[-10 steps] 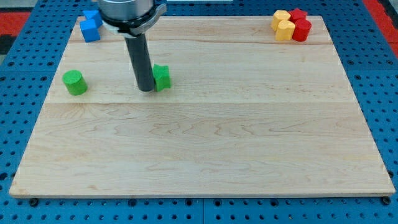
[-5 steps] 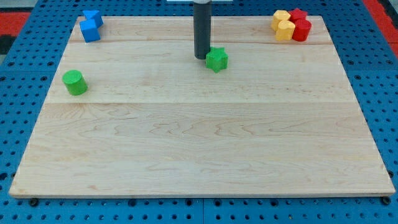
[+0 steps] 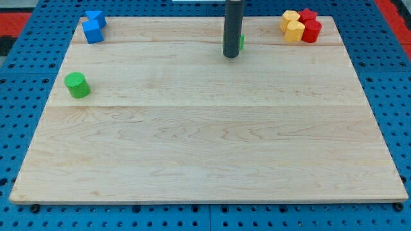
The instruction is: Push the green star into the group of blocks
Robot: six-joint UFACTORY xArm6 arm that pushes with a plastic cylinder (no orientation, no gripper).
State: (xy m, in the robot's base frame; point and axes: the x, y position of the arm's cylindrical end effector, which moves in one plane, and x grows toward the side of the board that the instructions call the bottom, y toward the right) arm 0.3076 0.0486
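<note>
My tip (image 3: 230,56) stands near the top middle of the wooden board (image 3: 205,128). The green star (image 3: 241,42) is almost wholly hidden behind the rod; only a green sliver shows at the rod's right edge, just above the tip. The group of blocks sits at the board's top right corner: two yellow blocks (image 3: 293,26) and two red blocks (image 3: 310,27), packed together. The star lies well to the left of this group, apart from it.
A green cylinder (image 3: 77,85) stands near the board's left edge. Two blue blocks (image 3: 94,26) sit at the top left corner. A blue pegboard (image 3: 398,115) surrounds the board.
The rod and the green star moved right and up the board, from left of middle toward the top middle. The star is now mostly hidden behind the rod.
</note>
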